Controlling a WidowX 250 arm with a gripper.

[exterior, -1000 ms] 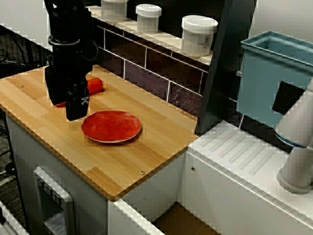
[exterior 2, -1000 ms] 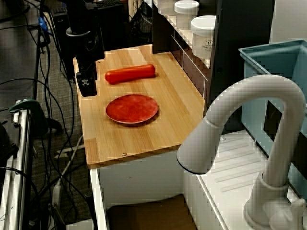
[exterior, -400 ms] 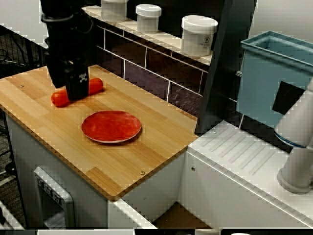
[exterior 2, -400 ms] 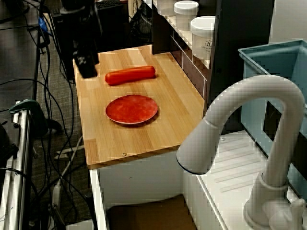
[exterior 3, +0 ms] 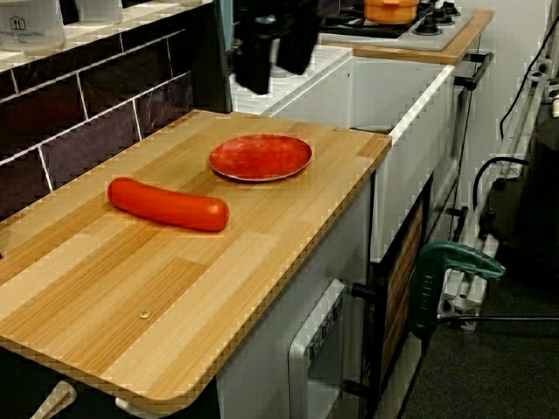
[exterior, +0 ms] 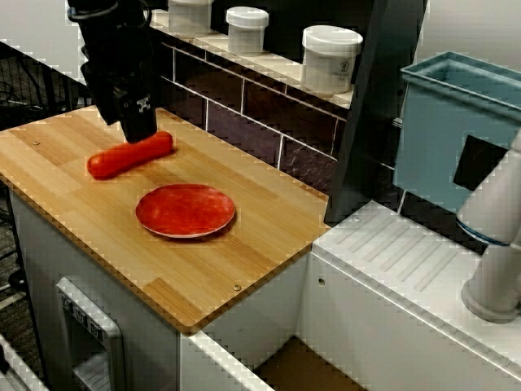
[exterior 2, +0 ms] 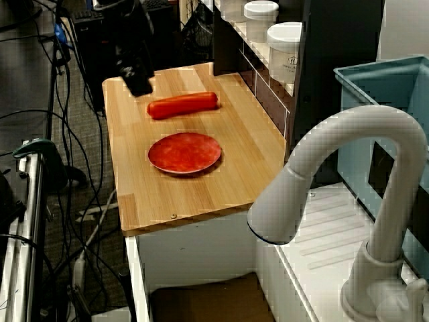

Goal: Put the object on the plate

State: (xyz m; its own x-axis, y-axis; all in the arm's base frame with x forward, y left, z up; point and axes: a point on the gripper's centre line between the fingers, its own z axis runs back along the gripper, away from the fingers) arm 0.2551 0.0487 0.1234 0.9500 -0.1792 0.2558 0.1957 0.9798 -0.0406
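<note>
You are still at the first step: getting hold of the sausage (exterior: 130,154). It is lying flat on the wooden worktop (exterior: 244,244), just beside the red plate (exterior: 186,210) but not touching it, on the side away from the sink. Nothing is sitting on the plate. Your black gripper (exterior: 138,122) is hanging in the air, up above the worktop, and it is not touching the sausage. In the front view it looks like it is right over the sausage, but in the side view (exterior 2: 137,80) it is sitting off past the sausage's end, toward the worktop's edge. So it is near, not lined up. You are not holding anything. The jaws are dark and blurry. They are open, but I cannot tell how wide. I think your next move is to slide over the middle of the sausage, turn the jaws across it, and go down. It is round and smooth, so it could roll away.
</note>
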